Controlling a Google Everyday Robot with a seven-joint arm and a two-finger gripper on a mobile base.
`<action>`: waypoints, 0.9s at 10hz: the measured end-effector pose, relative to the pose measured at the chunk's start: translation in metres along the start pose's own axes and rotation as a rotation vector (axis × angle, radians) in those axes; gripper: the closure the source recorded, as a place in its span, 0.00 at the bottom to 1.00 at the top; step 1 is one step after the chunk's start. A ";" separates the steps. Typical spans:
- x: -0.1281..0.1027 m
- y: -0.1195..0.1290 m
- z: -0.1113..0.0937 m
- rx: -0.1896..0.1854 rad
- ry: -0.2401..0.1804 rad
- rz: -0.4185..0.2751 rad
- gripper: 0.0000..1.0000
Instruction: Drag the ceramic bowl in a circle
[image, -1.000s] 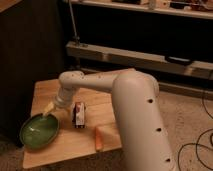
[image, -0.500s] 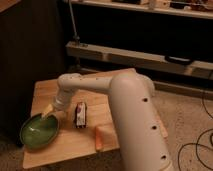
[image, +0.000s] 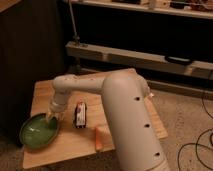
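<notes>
The ceramic bowl is a wide, shallow, glossy green dish at the front left corner of the wooden table. My white arm reaches over the table from the right and bends down to it. The gripper hangs at the bowl's upper right rim, right on or just above the edge. Its finger tips show, blurred, at the rim.
A small dark packet with red and white markings lies just right of the bowl. An orange oblong object lies near the table's front edge. A dark wall stands at left, a low shelf behind, and cables cross the floor at right.
The gripper has dropped a little lower and leftward onto the bowl's rim. The bowl, the packet and the orange object stay in place.
</notes>
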 end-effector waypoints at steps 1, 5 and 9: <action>0.000 0.001 0.003 0.009 0.005 -0.001 0.46; 0.002 -0.002 0.009 0.056 0.017 -0.003 0.46; 0.001 -0.002 0.012 0.084 0.023 -0.004 0.56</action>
